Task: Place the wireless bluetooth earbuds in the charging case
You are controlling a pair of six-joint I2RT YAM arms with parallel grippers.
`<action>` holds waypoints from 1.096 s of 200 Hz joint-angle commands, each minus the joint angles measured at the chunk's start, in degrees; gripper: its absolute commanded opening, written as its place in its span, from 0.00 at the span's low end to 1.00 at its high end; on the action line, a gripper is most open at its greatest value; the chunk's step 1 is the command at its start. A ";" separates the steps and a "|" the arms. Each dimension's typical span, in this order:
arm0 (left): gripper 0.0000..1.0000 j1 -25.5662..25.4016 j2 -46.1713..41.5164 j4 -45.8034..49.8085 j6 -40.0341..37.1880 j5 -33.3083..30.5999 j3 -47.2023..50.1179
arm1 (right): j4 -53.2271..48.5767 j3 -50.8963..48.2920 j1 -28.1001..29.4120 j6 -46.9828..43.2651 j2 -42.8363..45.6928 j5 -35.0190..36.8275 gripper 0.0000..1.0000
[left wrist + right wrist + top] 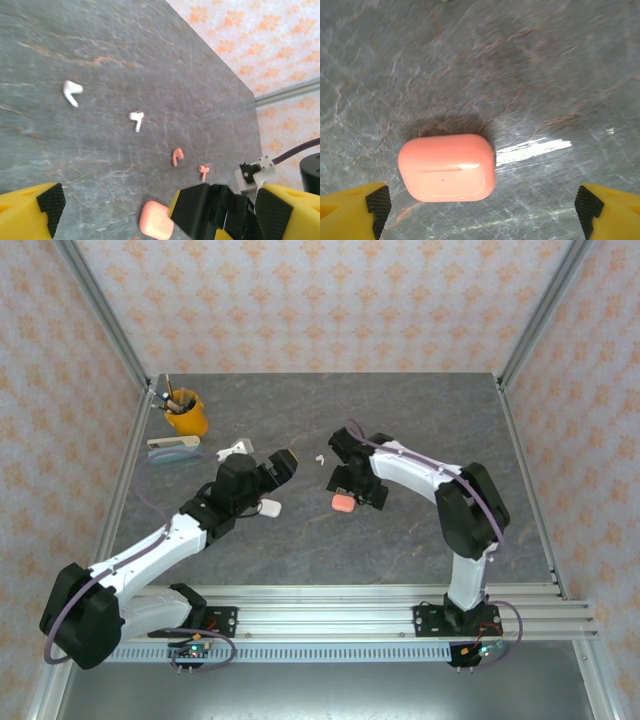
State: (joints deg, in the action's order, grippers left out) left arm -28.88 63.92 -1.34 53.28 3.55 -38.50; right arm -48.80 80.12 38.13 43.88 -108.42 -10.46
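Four earbuds lie loose on the grey stone bench (400, 410). The left wrist view shows two white earbuds (71, 92) (136, 120) and two salmon earbuds (176, 156) (203, 171), strung in a loose line and apart from one another. None of them is in a case.

One salmon charging case (447, 167) sits closed, near the middle of the bench and just to the near side of the earbuds. One white case (269, 507) lies to its left, partly under the left arm. One yellow cup (186, 414) holding pens stands at the far left.

The left arm reaches from the near left toward the centre. The left end effector (282, 465) has its fingers (49, 200) wide apart and holds nothing. The right arm rises from the near right, bends at the elbow and folds back left. The right end effector (482, 207) points down over the salmon charging case, spread apart, with its fingers on either side of the case and not touching it.
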 commanded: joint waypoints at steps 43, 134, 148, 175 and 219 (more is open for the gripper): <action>1.00 1.56 -2.23 6.71 -1.91 -1.34 1.32 | -6.49 6.59 2.48 -4.65 -6.91 1.49 0.91; 1.00 1.58 -0.81 5.13 -1.50 0.18 1.94 | -8.01 11.59 2.56 -5.16 -12.34 2.34 0.85; 1.00 1.63 -0.73 5.07 -1.42 0.15 1.94 | -8.29 12.01 2.56 -5.03 -13.13 2.42 0.84; 1.00 1.55 -0.58 4.91 -1.44 0.14 1.94 | -8.29 11.82 2.65 -4.26 -13.56 2.67 0.82; 1.00 1.55 0.20 4.52 -1.20 0.58 1.60 | -7.98 11.47 2.65 -3.89 -14.27 3.34 0.80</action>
State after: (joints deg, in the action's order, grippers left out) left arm -27.68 63.40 3.62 52.42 4.03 -37.01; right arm -54.61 90.98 40.49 39.33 -121.34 -10.02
